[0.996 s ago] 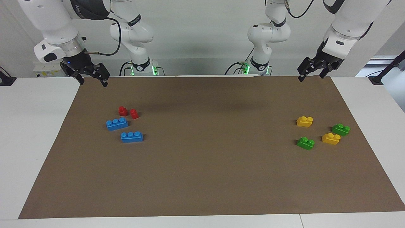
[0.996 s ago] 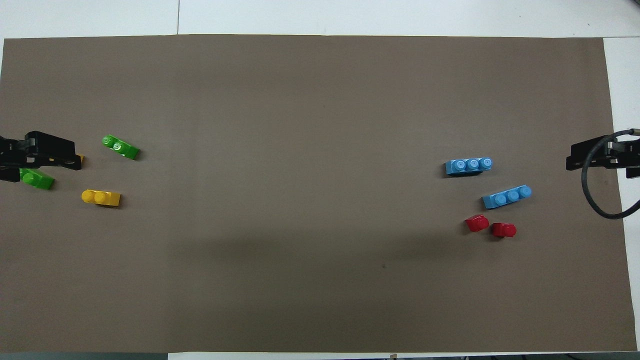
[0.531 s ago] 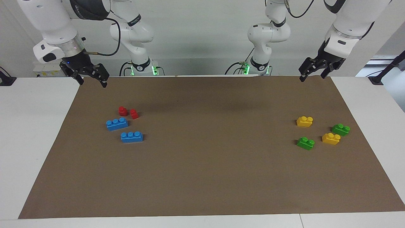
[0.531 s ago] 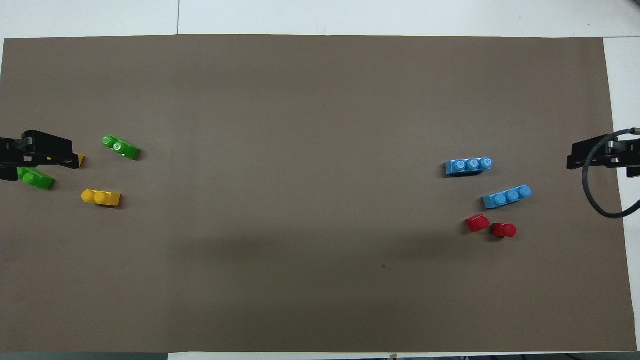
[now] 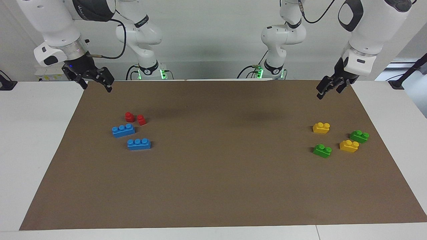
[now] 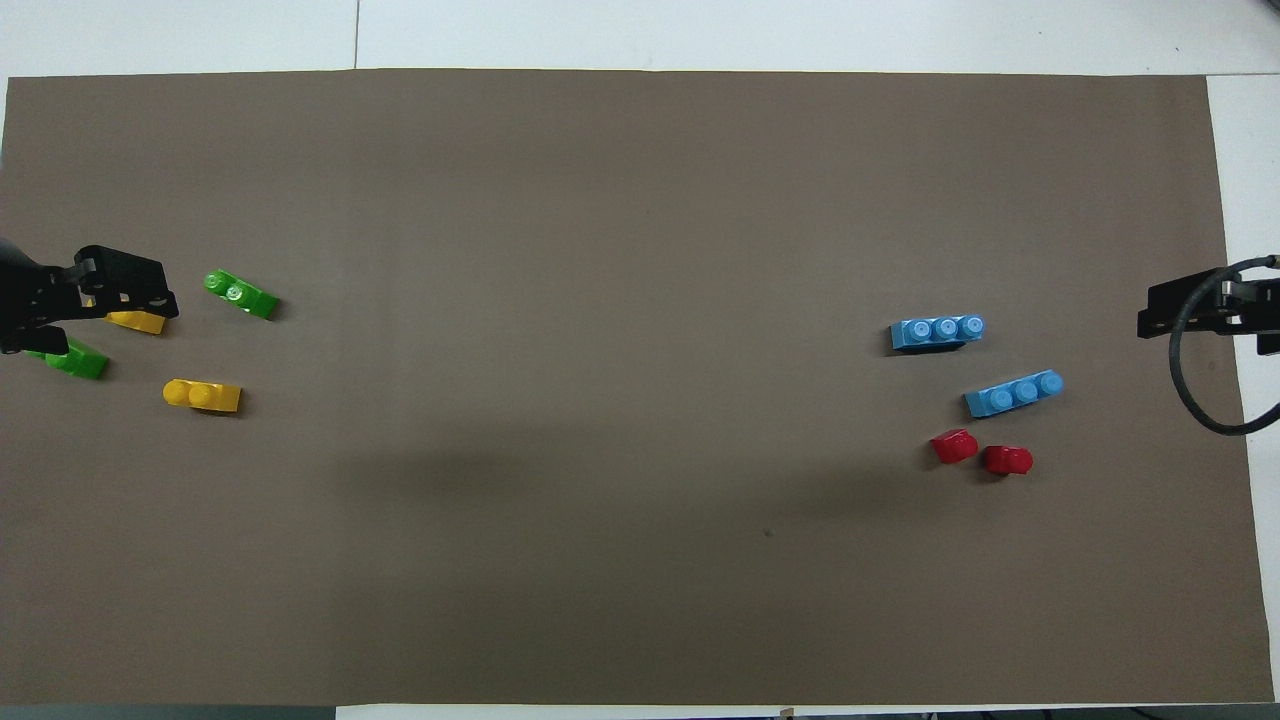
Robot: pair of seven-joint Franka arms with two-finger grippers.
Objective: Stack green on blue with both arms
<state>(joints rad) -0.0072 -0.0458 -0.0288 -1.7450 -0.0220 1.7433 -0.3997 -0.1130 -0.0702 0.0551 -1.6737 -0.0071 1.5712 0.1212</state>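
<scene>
Status: no stacking done. All bricks lie singly on the brown mat covering the tabletop; nothing is held.

Green bricks: both sit toward the left arm's end of the tabletop, roughly midway between the robots' edge and the edge away from them. One green brick lies nearer the middle of the tabletop; the second green brick lies close to the mat's end edge. Two yellow bricks are mixed in, close to the green ones but not touching them.

Blue bricks: both sit toward the right arm's end. The first blue brick lies just beside two red bricks; the second blue brick lies slightly farther from the robots, apart from the first.

Left claw: raised over the mat at the left arm's end, empty. Its fingers are spread.

Right claw: raised over the mat at the right arm's end, fingers spread, empty.

Judgement: the task is at its opening stage. Outstanding: pick up a green brick, pick up or steady a blue brick, bring the two together, seat green onto the blue studs. The two groups are well apart, so a long carry is needed.
</scene>
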